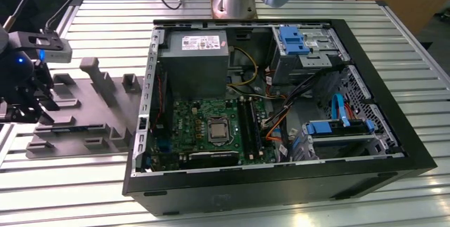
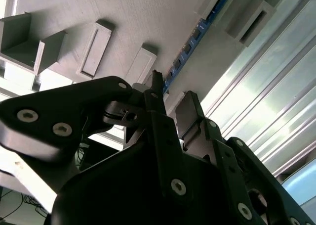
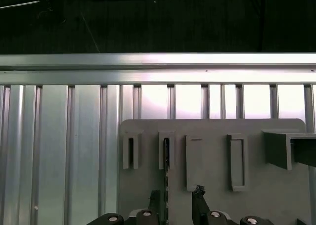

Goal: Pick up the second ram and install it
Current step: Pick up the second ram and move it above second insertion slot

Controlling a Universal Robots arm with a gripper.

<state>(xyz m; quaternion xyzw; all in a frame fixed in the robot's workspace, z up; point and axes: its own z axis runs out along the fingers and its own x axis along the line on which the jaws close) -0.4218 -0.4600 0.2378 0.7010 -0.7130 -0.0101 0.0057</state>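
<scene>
The second ram [image 3: 166, 160] stands on edge in a slot of the grey holder plate [image 3: 212, 136]. It is a thin dark stick with a blue-green edge [image 2: 190, 43]. In the exterior view the ram [image 1: 74, 128] lies at that view's left, on the holder plate [image 1: 105, 98]. My gripper [image 3: 176, 194] hovers just over one end of the stick and is open. One of its fingers [image 3: 198, 193] stands on each side of the stick, with a gap to the pads. The gripper [image 2: 173, 89] holds nothing. In the exterior view the gripper [image 1: 39, 111] is at the far left.
An open black computer case [image 1: 281, 185] lies at the exterior view's right, with the green motherboard [image 1: 211, 127], black memory slots [image 1: 247, 124], cables and blue drive brackets inside. The holder plate carries several raised blocks [image 1: 95, 71]. Everything rests on a ribbed metal table [image 1: 105, 13].
</scene>
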